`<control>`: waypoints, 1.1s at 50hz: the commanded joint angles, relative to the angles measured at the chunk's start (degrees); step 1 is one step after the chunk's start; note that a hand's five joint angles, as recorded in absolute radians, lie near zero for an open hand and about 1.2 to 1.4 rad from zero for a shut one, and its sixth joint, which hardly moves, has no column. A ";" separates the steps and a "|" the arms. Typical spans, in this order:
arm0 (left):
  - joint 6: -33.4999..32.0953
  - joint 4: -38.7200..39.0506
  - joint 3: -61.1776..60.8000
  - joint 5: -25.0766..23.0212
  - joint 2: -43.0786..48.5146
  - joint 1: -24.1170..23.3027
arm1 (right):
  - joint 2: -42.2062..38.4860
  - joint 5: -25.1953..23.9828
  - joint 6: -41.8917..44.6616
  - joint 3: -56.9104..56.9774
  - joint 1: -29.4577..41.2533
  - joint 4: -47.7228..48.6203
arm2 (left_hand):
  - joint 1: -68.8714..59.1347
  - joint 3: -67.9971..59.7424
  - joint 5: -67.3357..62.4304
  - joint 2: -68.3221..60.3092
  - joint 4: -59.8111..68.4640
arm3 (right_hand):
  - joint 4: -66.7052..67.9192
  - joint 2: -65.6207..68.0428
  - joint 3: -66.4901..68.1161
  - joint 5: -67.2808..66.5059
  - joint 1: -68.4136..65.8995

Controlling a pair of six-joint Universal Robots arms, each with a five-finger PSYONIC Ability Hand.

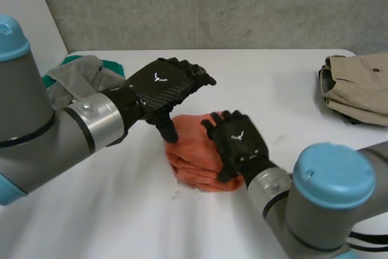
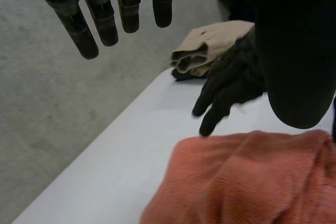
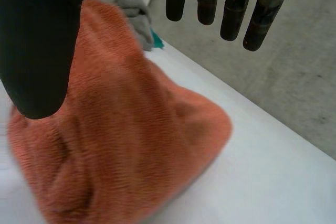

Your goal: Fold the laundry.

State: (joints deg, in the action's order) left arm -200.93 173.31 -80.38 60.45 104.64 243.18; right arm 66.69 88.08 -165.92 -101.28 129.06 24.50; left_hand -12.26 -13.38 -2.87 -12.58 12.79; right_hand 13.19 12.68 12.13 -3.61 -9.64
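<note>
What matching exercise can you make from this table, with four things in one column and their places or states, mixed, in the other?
1. orange towel
2. beige garment
3. grey clothes
4. left hand

A. heaped, far left of the table
B. open, above the towel
C. folded, far right of the table
D. bundled, mid-table, under the right hand

Pairs: 1-D, 2-C, 3-A, 4-B

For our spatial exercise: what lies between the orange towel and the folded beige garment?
Head view: bare table, from the right hand on the orange towel up to the beige garment.
</note>
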 commanded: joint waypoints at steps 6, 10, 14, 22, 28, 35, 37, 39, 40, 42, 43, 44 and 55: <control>0.36 -1.92 0.58 -2.18 0.83 0.72 | -12.98 4.29 6.92 4.68 2.07 7.40 | -1.82 -0.70 -1.21 -1.50 1.29 | -3.19 -2.68 -2.13 3.61 -0.36; 0.45 -1.83 0.58 -2.09 0.92 0.72 | -14.56 4.64 7.54 6.79 2.07 8.11 | -1.99 -0.87 -1.38 -1.67 1.46 | -3.19 -2.68 -2.13 3.61 -0.36; 0.45 -1.83 0.58 -2.09 1.00 0.81 | -15.62 4.56 7.71 8.90 2.07 8.02 | -2.16 -1.04 -1.54 -1.84 1.63 | -3.19 -2.68 -2.13 3.61 -0.36; 0.45 -1.83 0.58 -2.09 0.92 0.72 | -17.73 3.68 7.80 12.59 2.07 7.76 | -2.16 -1.04 -1.55 -1.84 1.63 | 22.91 23.42 23.98 -22.49 -26.47; 0.45 -1.83 0.31 -2.09 0.83 0.63 | -18.08 2.89 7.71 14.70 2.07 7.67 | -2.16 -1.04 -1.55 -1.84 1.63 | 49.34 49.85 50.41 -48.92 -52.90; 0.45 -1.83 0.31 -2.09 0.30 0.72 | -18.43 -0.89 7.54 17.60 1.98 7.93 | -2.32 -1.21 -1.71 -2.01 1.80 | 66.81 67.32 67.87 -66.39 -70.36; 0.45 -1.83 0.23 -2.09 0.04 0.81 | -18.35 -1.24 8.07 19.27 1.19 7.93 | -2.32 -1.21 -1.71 -2.01 1.80 | 66.81 67.32 67.87 -66.39 -70.36; 0.45 -1.83 0.31 -2.09 -0.40 0.90 | -18.26 -1.33 8.50 20.58 0.32 8.02 | -2.32 -1.21 -1.71 -2.01 1.80 | 66.81 67.32 67.87 -66.39 -70.36; 0.45 -1.83 0.23 -2.00 -1.10 1.16 | -18.26 -1.42 9.11 22.16 -1.26 7.84 | -2.49 -1.37 -1.88 -2.17 1.96 | 66.81 67.32 67.87 -66.39 -70.36; 0.53 -1.83 0.31 -2.09 -1.63 1.34 | -18.00 -1.68 9.56 23.75 -3.37 7.58 | -2.66 -1.54 -2.05 -2.34 2.13 | 66.81 67.32 67.87 -66.39 -70.36; 0.54 -1.83 0.31 -2.00 -1.89 1.42 | -17.82 -1.95 9.91 24.45 -4.42 7.58 | -2.83 -1.71 -2.22 -2.51 2.30 | 66.81 67.32 67.87 -66.39 -70.36; 0.54 -1.83 0.31 -2.00 -2.42 1.51 | -17.56 -2.99 10.61 25.94 -6.35 7.67 | -2.83 -1.71 -2.22 -2.51 2.30 | 66.81 67.32 67.87 -66.39 -70.36; 4.48 -0.52 0.31 -2.09 -6.03 3.80 | -17.20 -10.65 12.28 34.13 -14.10 6.79 | -3.33 -2.22 -2.72 -3.02 2.81 | 66.81 67.32 67.87 -66.39 -70.36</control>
State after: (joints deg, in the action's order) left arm -199.45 171.77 -79.99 58.41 100.01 246.06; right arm 49.53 79.27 -153.75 -69.77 117.80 32.10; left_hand -12.43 -13.43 -3.06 -12.71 12.93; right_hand 67.74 65.38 66.98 -53.12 -51.60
